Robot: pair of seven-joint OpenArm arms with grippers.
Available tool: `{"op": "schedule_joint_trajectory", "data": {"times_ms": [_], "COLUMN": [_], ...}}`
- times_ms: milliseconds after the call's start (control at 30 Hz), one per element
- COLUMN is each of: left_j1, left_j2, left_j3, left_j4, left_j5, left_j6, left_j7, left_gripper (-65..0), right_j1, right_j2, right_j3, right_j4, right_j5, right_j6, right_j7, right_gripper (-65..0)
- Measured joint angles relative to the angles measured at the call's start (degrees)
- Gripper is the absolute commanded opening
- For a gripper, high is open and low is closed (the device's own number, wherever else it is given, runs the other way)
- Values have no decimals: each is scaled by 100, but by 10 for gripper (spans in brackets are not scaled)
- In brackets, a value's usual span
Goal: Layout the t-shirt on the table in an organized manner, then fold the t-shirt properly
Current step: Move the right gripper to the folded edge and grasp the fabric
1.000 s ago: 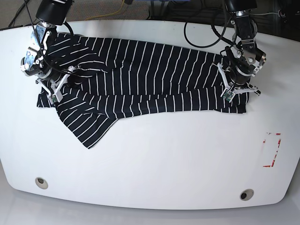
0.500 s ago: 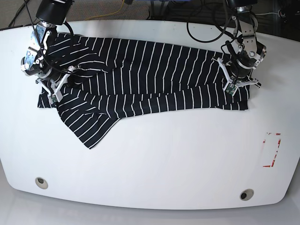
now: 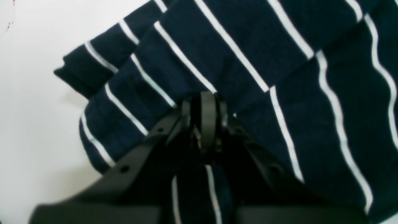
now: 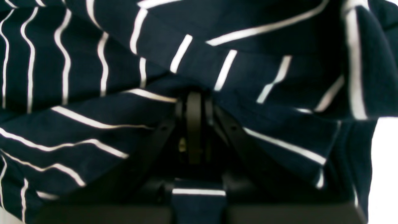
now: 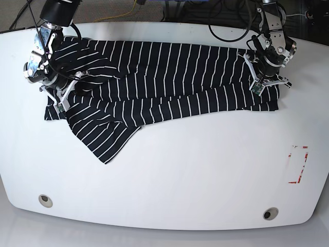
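Both grippers are clamped on the t-shirt [image 5: 154, 82]. The left gripper [image 5: 266, 85] bites the cloth at the garment's end on the base view's right, and its wrist view shows the jaws pressed together with striped fabric [image 3: 248, 62] bunched at the tips [image 3: 207, 102]. The right gripper [image 5: 60, 98] pinches the opposite end, near the desk's rim on the base view's left; in its wrist view the jaws meet under a fold of the cloth [image 4: 199, 62], tips at [image 4: 194, 99].

The t-shirt lies stretched across the far part of the desk [image 5: 205, 170], between the two arms. Its far edge runs close to the desk's back rim. Its near edge sags unevenly, and one flap [image 5: 103, 139] hangs down toward the viewer on the base view's left, ending in a point. The cloth's corner by the left gripper lies doubled, with bare desk [image 3: 31, 124] just beside it.

Most of the near half of the desk is open white surface. A red-marked rectangle [image 5: 299, 164] sits well apart from the garment, near the rim on the base view's right. Two round grommets [image 5: 45, 200] [image 5: 270, 213] lie close to the front edge.
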Motion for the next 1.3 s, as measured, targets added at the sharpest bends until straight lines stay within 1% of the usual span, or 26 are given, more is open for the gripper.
{"op": "schedule_joint_trajectory", "data": {"times_ms": [200,300,433,500,633,667,733,800,833,867,933,1000,1067,1133,1300], "left_j1": [50,-24,-192,-245,-304,-304,-304,-304,-306,-306,-315,-352,-426,-514,-789], "left_j2": [28,9,7,-4,-9,-7,-4,-4,-7,-7,-7,-7,-7,-7,2], "left_j3": [7,66,138,136,131,136,138,136,136,136,138,133,122,122,136], "left_j4": [310,433,562,625,695,702,708,719,721,723,730,730,728,728,728], "left_j5": [162,190,153,160,160,157,160,160,162,160,160,162,166,177,177], "left_j6": [-39,-168,-227,-210,-208,-210,-208,-208,-208,-208,-208,-210,-214,-210,-208], "left_j7": [354,584,796,872,903,903,905,907,907,905,905,907,951,944,942], "left_gripper": [-625,-625,-625,-624,-624,-620,-592,-519,-484,-432,-362,-330,-324,-330,-328], "right_j1": [-48,-76,-85,-83,-74,-66,-28,17,31,46,85,208,409,632,1296], "right_j2": [-35,-52,-59,-66,-72,-76,-85,-85,-81,-81,-79,-79,-85,-90,-96], "right_j3": [-28,-31,-31,-28,-28,-28,-31,-26,-9,24,98,129,127,122,101], "right_j4": [264,424,664,798,1147,1239,1447,1600,1661,1707,1808,1818,1742,1598,901], "right_j5": [-120,-212,-299,-297,-295,-299,-293,-295,-295,-295,-273,-286,-389,-345,-328], "right_j6": [2,2,0,-2,0,0,0,0,0,0,0,0,2,0,-2], "right_j7": [-203,-339,-717,-728,-730,-734,-872,-988,-986,-984,-986,-1036,-1093,-1058,-1010], "right_gripper": [-639,-639,-634,-600,-489,-453,-417,-389,-382,-369,-341,-314,-281,-253,-175]}}
